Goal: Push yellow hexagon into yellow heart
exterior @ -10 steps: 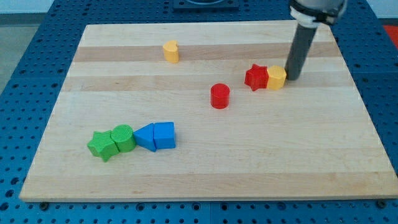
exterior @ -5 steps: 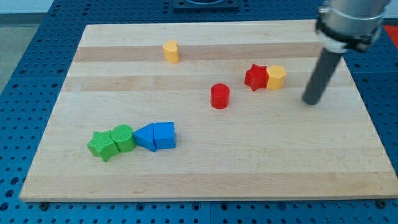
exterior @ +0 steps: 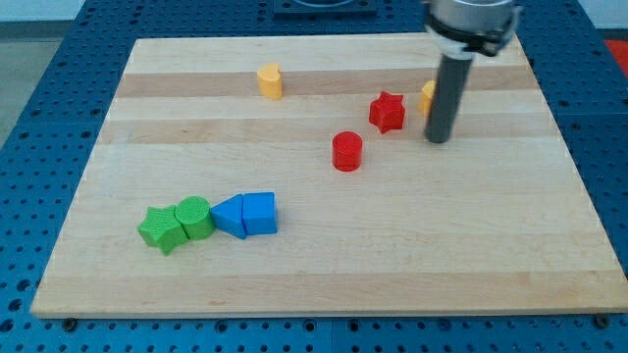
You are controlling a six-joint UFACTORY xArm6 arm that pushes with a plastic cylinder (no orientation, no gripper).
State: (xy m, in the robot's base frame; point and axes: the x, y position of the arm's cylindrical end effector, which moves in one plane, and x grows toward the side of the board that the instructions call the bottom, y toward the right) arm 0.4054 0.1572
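Observation:
The yellow hexagon (exterior: pixel 427 97) lies at the view's upper right, mostly hidden behind my rod. My tip (exterior: pixel 438 139) rests on the board just below it, to the right of the red star (exterior: pixel 388 112). The yellow heart (exterior: pixel 270 80) stands far to the left, near the view's top. The red star lies between the hexagon and the heart, a little lower than both.
A red cylinder (exterior: pixel 346 151) stands below and left of the red star. At the lower left a green star (exterior: pixel 162 228), a green cylinder (exterior: pixel 194 217) and two blue blocks (exterior: pixel 228 215) (exterior: pixel 259 213) sit in a row on the wooden board (exterior: pixel 324 265).
My tip swung out to the right, then came back left and lower than before. The yellow hexagon and the red star have shifted up and left, and now stand apart.

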